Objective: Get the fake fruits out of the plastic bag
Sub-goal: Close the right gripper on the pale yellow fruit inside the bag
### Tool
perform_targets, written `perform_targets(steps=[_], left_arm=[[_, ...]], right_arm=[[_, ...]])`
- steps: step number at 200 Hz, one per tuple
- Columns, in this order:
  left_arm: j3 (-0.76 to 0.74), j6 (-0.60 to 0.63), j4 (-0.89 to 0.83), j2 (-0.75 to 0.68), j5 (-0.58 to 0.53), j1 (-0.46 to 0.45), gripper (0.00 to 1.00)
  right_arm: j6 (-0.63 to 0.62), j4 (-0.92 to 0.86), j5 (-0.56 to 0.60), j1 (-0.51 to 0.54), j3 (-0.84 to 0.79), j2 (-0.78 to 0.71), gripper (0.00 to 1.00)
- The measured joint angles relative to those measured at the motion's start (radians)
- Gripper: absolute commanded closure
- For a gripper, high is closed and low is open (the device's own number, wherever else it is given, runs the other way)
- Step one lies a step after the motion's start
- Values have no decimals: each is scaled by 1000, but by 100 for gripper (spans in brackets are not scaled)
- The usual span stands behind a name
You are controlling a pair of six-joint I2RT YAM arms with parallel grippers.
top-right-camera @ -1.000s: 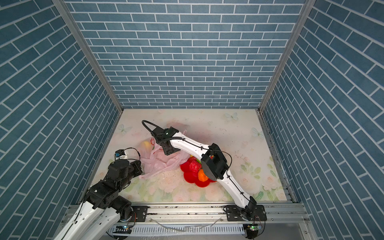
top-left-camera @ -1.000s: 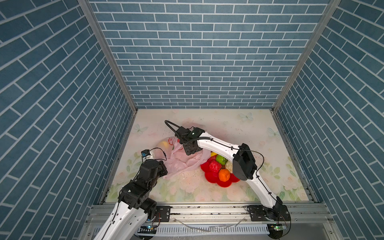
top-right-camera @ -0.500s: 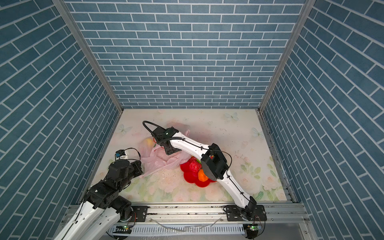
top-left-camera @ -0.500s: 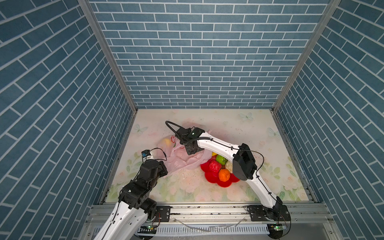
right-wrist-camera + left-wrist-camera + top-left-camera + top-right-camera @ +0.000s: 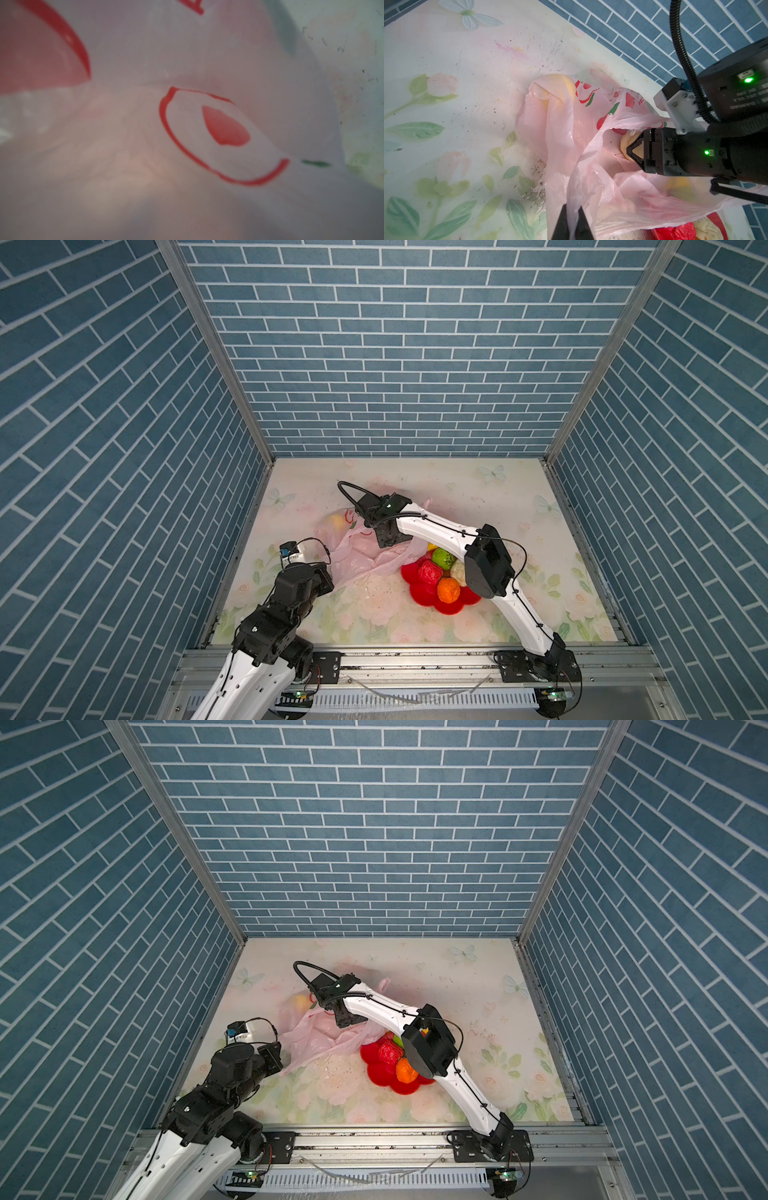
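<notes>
Left end effector (image 5: pixel 572 208) pinches plastic bag (image 5: pixel 566 133) edge; right end effector (image 5: pixel 634 150) inside it, spread unclear.

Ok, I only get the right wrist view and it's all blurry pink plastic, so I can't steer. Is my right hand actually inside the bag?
Observer: Yes. The left wrist view shows the right hand reaching into the mouth of the plastic bag.
Operator: Any fruit near it?
Observer: A cream-coloured fruit sits right at its tip. I can't tell whether they touch.
Operator: What holds the bag open, and is anything else inside?
Observer: The left hand is shut on a strip of the bag. A yellow fruit shows through the plastic at the end farthest from the red dish.
</notes>
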Motion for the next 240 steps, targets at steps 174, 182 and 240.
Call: perform_targets(steps=[174, 182, 240], left_arm=[[-18, -18, -33, 14, 21, 0, 91], [-18, -18, -31, 18, 21, 0, 91], [-28, -18, -28, 27, 22, 0, 91]], right_arm=[[71, 288, 37, -71, -120, 1, 31], [79, 301, 38, -73, -126, 1, 31], [141, 370, 52, -97, -163, 1, 31]])
